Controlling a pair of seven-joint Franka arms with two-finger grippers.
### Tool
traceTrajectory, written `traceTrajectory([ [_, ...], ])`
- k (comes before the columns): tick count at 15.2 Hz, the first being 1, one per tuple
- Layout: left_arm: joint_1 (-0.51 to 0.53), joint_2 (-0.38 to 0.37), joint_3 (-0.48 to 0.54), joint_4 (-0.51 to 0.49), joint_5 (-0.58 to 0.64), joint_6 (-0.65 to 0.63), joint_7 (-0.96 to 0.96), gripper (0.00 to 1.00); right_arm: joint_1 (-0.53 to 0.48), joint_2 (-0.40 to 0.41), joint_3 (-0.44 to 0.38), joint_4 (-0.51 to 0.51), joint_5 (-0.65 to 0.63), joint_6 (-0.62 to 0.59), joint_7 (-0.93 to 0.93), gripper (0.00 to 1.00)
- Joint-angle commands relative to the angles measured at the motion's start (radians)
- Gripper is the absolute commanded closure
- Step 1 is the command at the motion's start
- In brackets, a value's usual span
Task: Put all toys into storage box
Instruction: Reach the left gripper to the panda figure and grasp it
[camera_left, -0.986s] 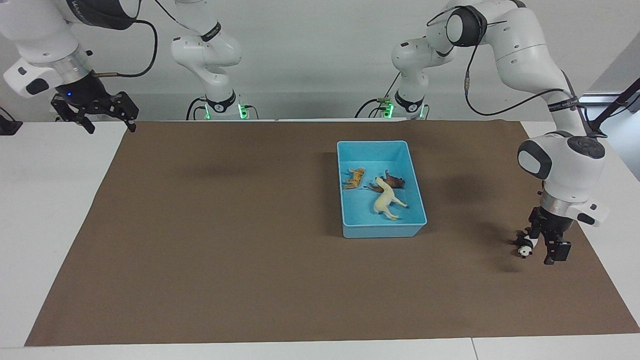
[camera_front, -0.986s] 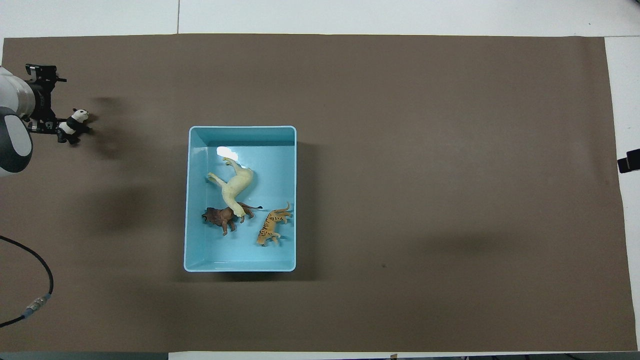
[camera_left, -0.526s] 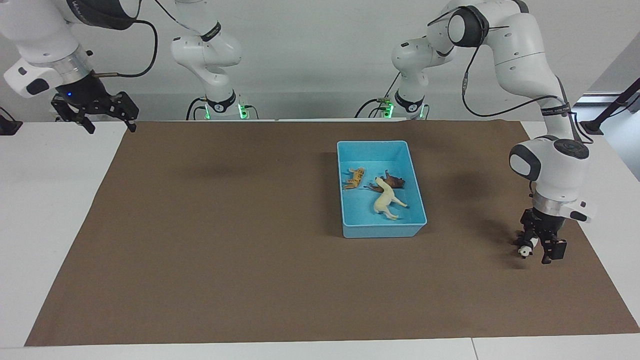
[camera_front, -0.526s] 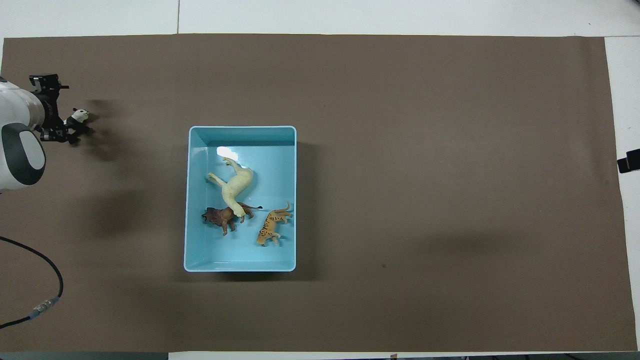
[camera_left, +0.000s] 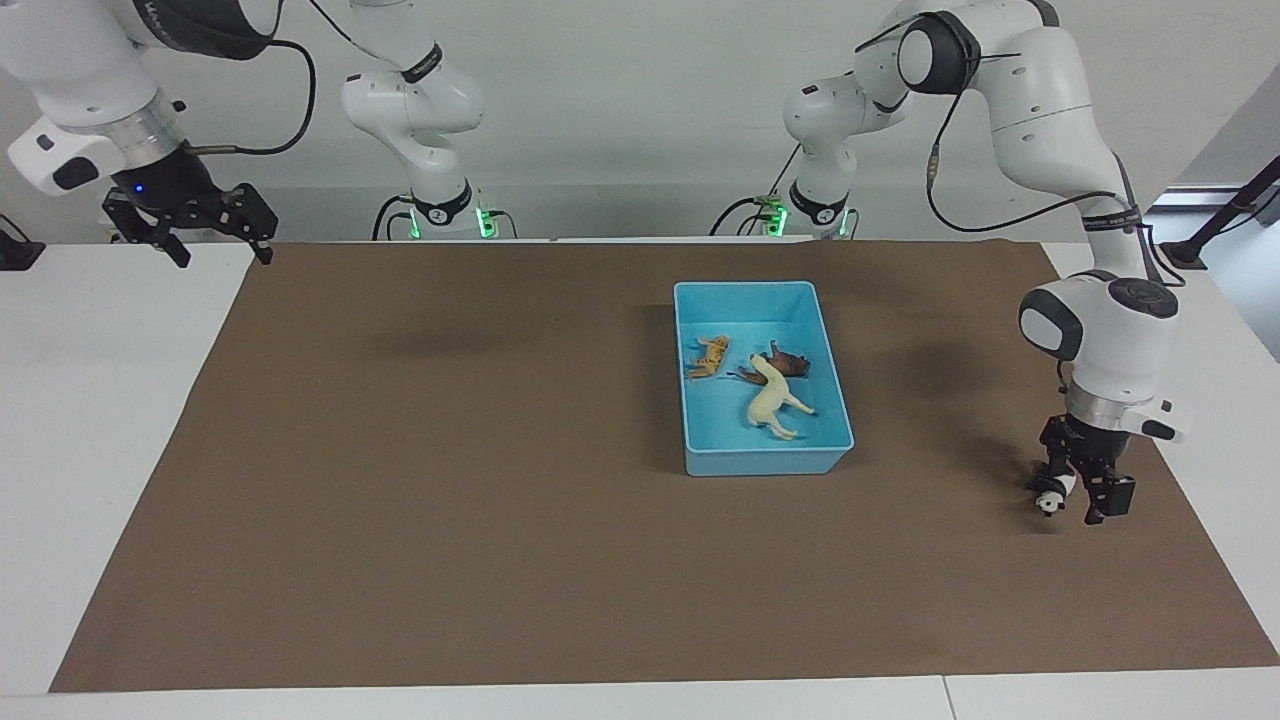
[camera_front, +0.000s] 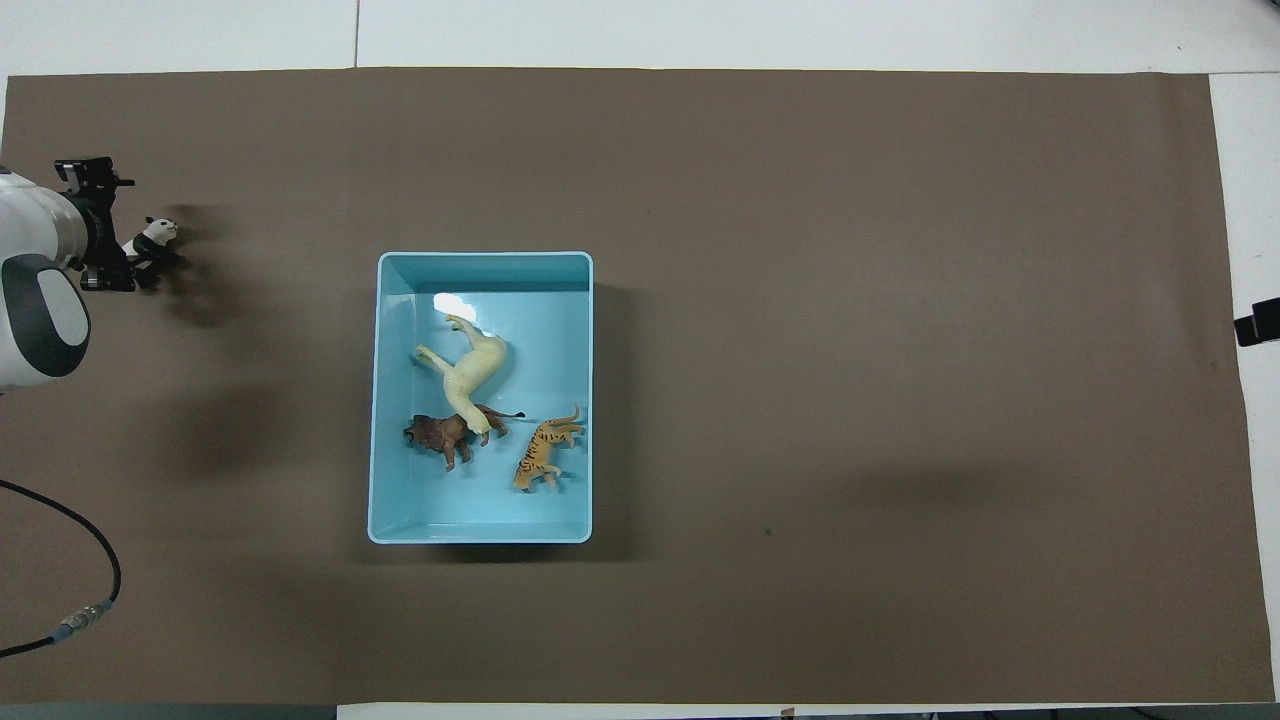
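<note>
The light blue storage box (camera_left: 760, 466) stands on the brown mat, toward the left arm's end; it also shows in the overhead view (camera_front: 480, 256). In it lie the orange tiger (camera_left: 708, 357), the cream horse (camera_left: 772, 400) and the brown maned animal (camera_left: 790, 362). The black-and-white panda (camera_left: 1048, 502) stands on the mat near the left arm's edge, outside the box. My left gripper (camera_left: 1078, 497) is open and low over the panda (camera_front: 152, 238), its fingers either side of it. I cannot tell whether they touch. My right gripper (camera_left: 190, 228) is open, empty and waits raised at the middle of the mat's edge on its side.
The brown mat (camera_left: 450, 480) covers most of the white table (camera_left: 90, 450). A cable (camera_front: 90, 560) of the left arm hangs over the mat's corner nearest the robots.
My left gripper has come down over the panda and now hides part of it from above. The panda, the box and the right arm have not moved.
</note>
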Motion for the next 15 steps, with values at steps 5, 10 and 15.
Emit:
traceTrajectory([
  [5, 0.003, -0.031, -0.002, -0.078, -0.012, 0.046, -0.001, 0.0, -0.009, -0.024, 0.004, -0.025, -0.017, -0.001, -0.013, 0.0],
  [10, -0.007, -0.017, -0.002, -0.077, -0.012, 0.069, -0.009, 0.0, 0.004, -0.022, 0.005, -0.025, -0.017, -0.003, -0.013, 0.0],
  [15, 0.003, -0.011, -0.002, -0.08, -0.012, 0.088, 0.003, 0.17, 0.006, -0.016, 0.004, -0.02, -0.017, -0.003, -0.013, 0.0],
])
